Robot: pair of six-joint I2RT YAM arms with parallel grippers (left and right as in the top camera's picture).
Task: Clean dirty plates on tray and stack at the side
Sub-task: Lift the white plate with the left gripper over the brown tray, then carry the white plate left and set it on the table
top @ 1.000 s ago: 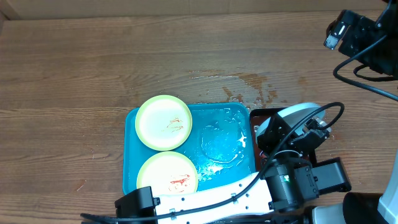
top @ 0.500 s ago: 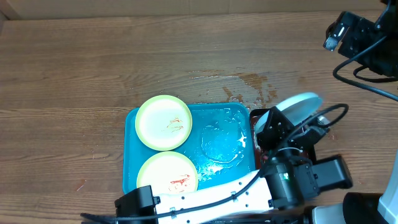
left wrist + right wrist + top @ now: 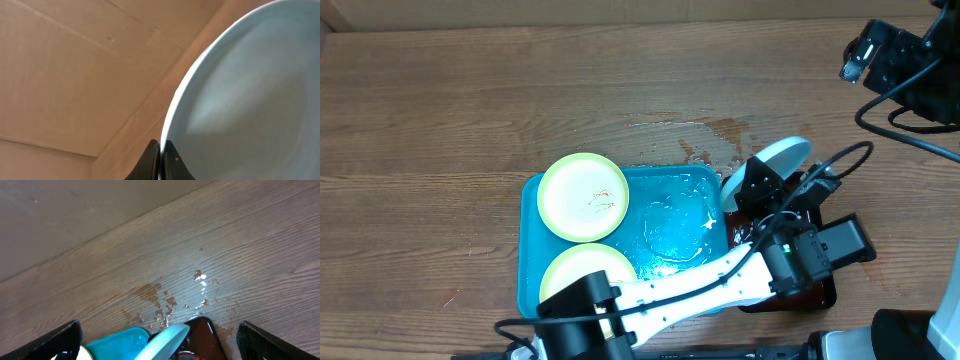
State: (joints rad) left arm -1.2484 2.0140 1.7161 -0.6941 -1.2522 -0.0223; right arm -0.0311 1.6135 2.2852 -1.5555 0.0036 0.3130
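Observation:
My left gripper (image 3: 760, 178) is shut on the rim of a white-light blue plate (image 3: 782, 154), held tilted on edge over the far-left corner of a dark red-brown tray. In the left wrist view both fingertips (image 3: 152, 150) pinch the rim of that plate (image 3: 250, 90). Two pale yellow plates with red smears (image 3: 583, 197) (image 3: 588, 280) lie on the left half of the turquoise tray (image 3: 670, 230). My right gripper (image 3: 865, 55) hangs open at the far right, well above the table. Its view shows the tilted plate (image 3: 167, 339) and the tray's corner (image 3: 117, 340) below its open gripper (image 3: 160, 325).
The dark red-brown tray (image 3: 820, 280) with a black rim sits against the turquoise tray's right side; it is also in the right wrist view (image 3: 202, 332). Water is spilled on the wooden table (image 3: 720, 135) behind both trays, and the turquoise tray's right half is wet.
The left gripper has lowered the white-light blue plate and turned it more on edge, shifting it a little back and left. The right arm has not moved.

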